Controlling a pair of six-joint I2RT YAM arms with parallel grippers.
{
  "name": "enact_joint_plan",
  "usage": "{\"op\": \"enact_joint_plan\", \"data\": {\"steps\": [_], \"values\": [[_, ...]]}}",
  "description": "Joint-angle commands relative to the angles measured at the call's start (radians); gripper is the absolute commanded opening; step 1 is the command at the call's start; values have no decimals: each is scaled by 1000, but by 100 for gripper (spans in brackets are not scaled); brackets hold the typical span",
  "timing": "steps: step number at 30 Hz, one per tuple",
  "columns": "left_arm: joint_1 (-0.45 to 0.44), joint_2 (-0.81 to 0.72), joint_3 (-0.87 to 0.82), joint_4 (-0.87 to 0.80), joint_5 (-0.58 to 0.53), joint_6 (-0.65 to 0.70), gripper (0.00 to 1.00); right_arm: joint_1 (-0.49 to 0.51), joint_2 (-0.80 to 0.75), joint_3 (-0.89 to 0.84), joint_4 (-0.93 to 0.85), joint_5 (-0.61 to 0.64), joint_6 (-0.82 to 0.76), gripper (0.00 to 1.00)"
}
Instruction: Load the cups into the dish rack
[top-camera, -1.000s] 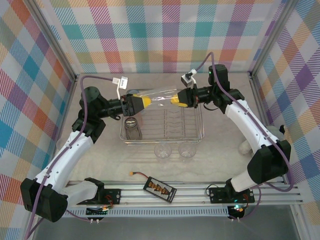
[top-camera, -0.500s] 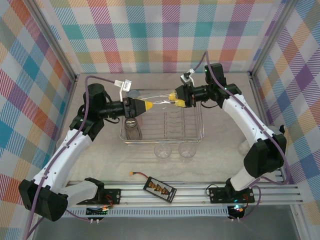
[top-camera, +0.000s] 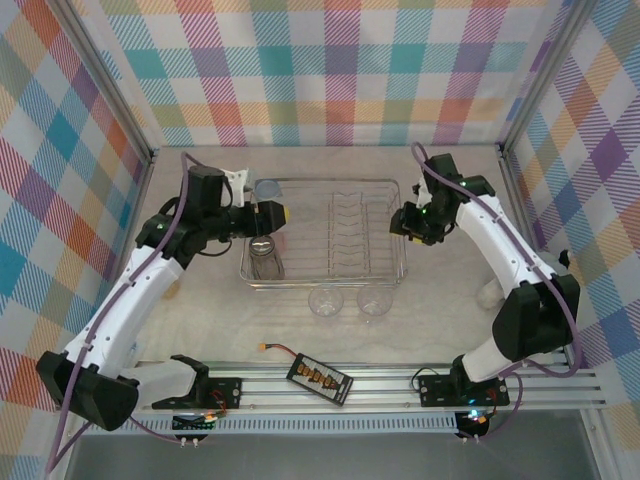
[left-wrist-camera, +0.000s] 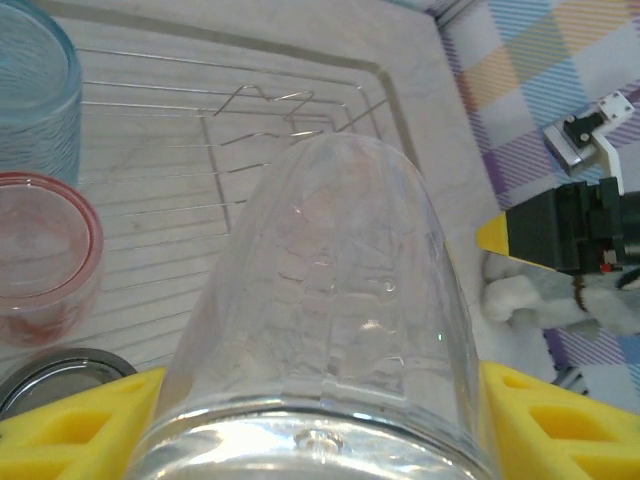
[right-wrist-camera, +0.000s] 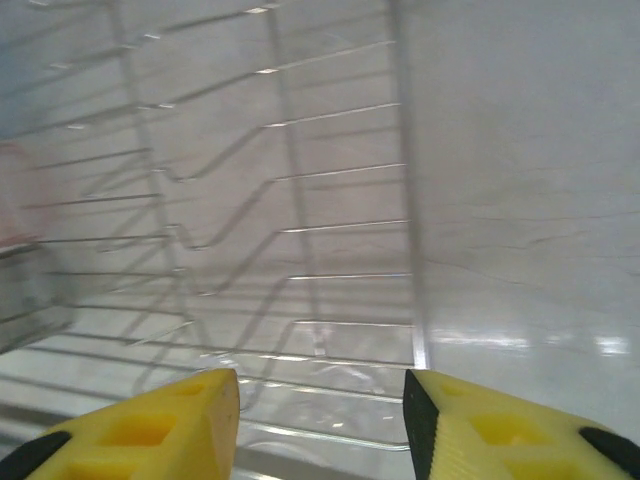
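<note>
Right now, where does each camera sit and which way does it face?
Top external: above and behind the bases, looking down at the marble table, the rectangular wire dish rack, the left arm and the right arm.
Left wrist: on the left arm, looking along its yellow fingers past the clear plastic tumbler they grip, into the rack; the right arm's fingers show beyond.
Right wrist: looking down between its open yellow fingers at the rack's wires and table.
Shared: all three see the rack.

Gloss nearly everywhere on my feed.
Cup (left-wrist-camera: 320, 330) clear, smooth, glossy plastic; rack (right-wrist-camera: 345, 227) thin shiny metal wire; table (right-wrist-camera: 520, 150) polished marble-look; pads (left-wrist-camera: 560, 420) matt yellow.
</note>
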Motion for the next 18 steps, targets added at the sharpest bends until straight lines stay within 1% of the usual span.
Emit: {"op": "enact_joint_plan", "data": {"steps": [1,5,10,13,16,18], "values": [[-33,41,86,-69,-76,26,0,4,8,-32,-12,129,-59,44],[-62,123,170,-159,-136,43,0,6,30,-75,36,103,-96,38],[-70,197,228,-222,-169,27,0,16,55,-106,72,101,-117,33],[-72,236,254,-245,-161,16,0,22,75,-119,87,96,-130,25],[-74,291,304,-291,-134,17,0,35,92,-121,90,86,-141,12],[-77,331,344,-330,-140,16,0,47,102,-122,83,92,-144,6]]}}
